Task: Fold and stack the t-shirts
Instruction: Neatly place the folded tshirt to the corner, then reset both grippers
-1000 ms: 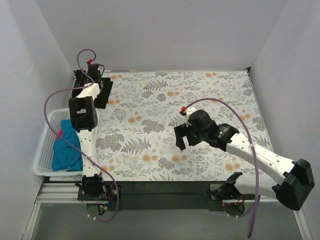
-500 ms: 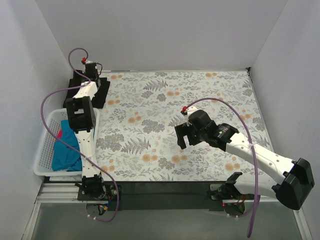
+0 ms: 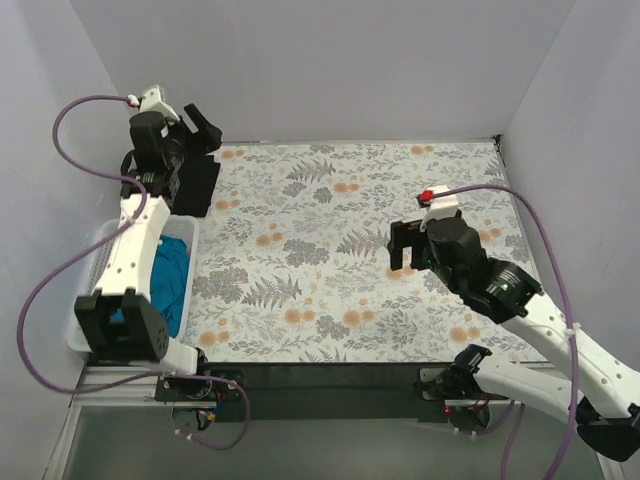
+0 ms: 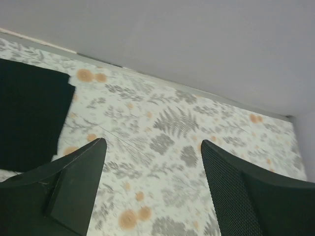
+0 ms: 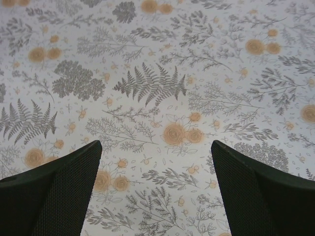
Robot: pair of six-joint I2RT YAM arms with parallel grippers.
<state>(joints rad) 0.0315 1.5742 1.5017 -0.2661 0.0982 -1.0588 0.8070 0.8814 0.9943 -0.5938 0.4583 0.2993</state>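
A folded black t-shirt (image 3: 197, 185) lies flat at the table's back left corner; the left wrist view shows it (image 4: 29, 115) at the left edge. My left gripper (image 3: 200, 125) hangs above and just behind it, open and apart from the cloth, with only the floral tablecloth between the fingers (image 4: 152, 142). A teal-blue t-shirt (image 3: 172, 275) lies crumpled in the white basket (image 3: 88, 285) at the left edge, partly hidden by my left arm. My right gripper (image 3: 407, 252) hovers open over the right middle of the table, with nothing between its fingers (image 5: 156, 143).
The floral tablecloth (image 3: 330, 250) covers the whole table. Grey walls close in the back and both sides. The white basket stands along the left edge near the front. A purple cable loops out from each arm.
My left gripper has opened, let go of the black t-shirt and risen toward the back wall. My right arm has drawn back to the right.
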